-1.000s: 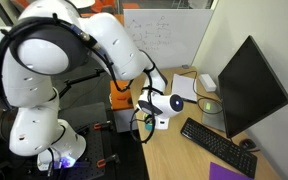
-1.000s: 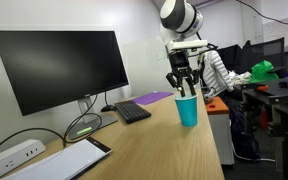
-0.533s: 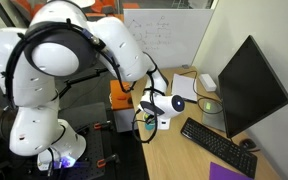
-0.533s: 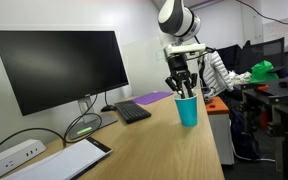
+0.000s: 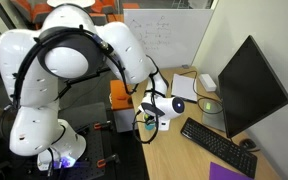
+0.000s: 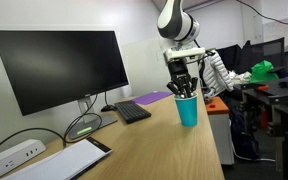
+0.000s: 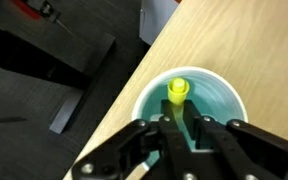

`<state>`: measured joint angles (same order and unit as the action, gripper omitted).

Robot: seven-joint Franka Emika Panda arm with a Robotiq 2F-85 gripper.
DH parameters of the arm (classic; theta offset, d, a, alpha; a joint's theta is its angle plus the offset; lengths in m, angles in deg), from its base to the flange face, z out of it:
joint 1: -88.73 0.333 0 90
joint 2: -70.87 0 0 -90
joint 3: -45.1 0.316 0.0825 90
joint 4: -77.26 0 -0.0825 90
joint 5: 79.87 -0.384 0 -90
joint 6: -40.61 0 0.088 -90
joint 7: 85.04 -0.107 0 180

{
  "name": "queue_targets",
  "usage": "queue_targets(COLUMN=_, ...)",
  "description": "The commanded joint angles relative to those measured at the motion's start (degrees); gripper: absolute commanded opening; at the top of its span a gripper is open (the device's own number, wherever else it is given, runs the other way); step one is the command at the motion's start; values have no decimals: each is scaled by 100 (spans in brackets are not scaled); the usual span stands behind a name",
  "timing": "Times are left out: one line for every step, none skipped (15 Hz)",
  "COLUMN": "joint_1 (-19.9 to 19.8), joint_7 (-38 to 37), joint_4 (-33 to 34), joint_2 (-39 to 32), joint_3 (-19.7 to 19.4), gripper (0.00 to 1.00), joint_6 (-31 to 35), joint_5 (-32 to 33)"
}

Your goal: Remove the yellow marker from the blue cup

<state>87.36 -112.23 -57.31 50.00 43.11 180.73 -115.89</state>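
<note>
In an exterior view the arm's white wrist (image 5: 160, 103) hangs over the near-left edge of the worktop (image 5: 184, 150). The cup is hard to make out there. One monitor (image 5: 249, 85) and one keyboard (image 5: 216, 140) stand to the right.

In an exterior view the hand (image 6: 184, 88) points straight down into the mouth of the blue cup (image 6: 188, 110), which stands upright near the right edge of the worktop, well apart from the keyboard.

The wrist view shows one yellow marker (image 7: 178, 90) standing in the one teal cup, leaning toward the left wall. The two fingers (image 7: 164, 132) are parted with a narrow gap and, as far as I can tell, are not yet clenched on anything.

To do the grasp well, I would keep the marker midway between the pads. Then clamp below the cap and lift straight up, so that the cup neither tips nor drags.
</note>
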Motion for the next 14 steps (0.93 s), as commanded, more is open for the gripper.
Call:
queue_targets(joint_1=-75, joint_7=99, joint_4=171, joint_2=-111, joint_3=45, gripper=16, joint_6=-245, joint_5=-27)
queue_targets(joint_1=-76, joint_7=96, joint_4=186, joint_2=-124, joint_3=43, gripper=10, joint_6=-254, joint_5=-28)
queue_targets(joint_1=-78, joint_7=98, joint_4=195, joint_2=-129, joint_3=42, gripper=3, joint_6=-261, joint_5=-33)
queue_targets(joint_1=-86, joint_7=116, joint_4=204, joint_2=-124, joint_3=46, gripper=3, joint_6=-265, joint_5=-49)
queue_targets(joint_1=-89, joint_7=118, joint_4=209, joint_2=-121, joint_3=44, gripper=3, joint_6=-267, joint_5=-50)
queue_targets(joint_1=-98, joint_7=127, joint_4=215, joint_2=-111, joint_3=45, gripper=2, joint_6=-285, joint_5=-59)
queue_targets(joint_1=-106, joint_7=144, joint_4=213, joint_2=-84, joint_3=44, gripper=3, joint_6=-286, joint_5=-61)
queue_targets(joint_1=-116, joint_7=160, joint_4=207, joint_2=-55, joint_3=44, gripper=2, joint_6=-287, joint_5=-69)
queue_targets(joint_1=-132, joint_7=184, joint_4=205, joint_2=-19, joint_3=45, gripper=0, joint_6=-296, joint_5=-80)
queue_targets(joint_1=-145, joint_7=186, joint_4=207, joint_2=15, joint_3=40, gripper=0, joint_6=-323, joint_5=-78)
queue_targets(joint_1=-156, joint_7=210, joint_4=206, joint_2=44, joint_3=43, gripper=0, joint_6=-316, joint_5=-88)
queue_targets(joint_1=-157, joint_7=212, joint_4=204, joint_2=74, joint_3=38, gripper=0, joint_6=-303, joint_5=-80)
queue_targets(joint_1=-162, joint_7=217, joint_4=210, joint_2=92, joint_3=37, gripper=0, joint_6=-317, joint_5=-71)
queue_targets(joint_1=-161, joint_7=195, joint_4=221, joint_2=93, joint_3=30, gripper=0, joint_6=-338, joint_5=-58)
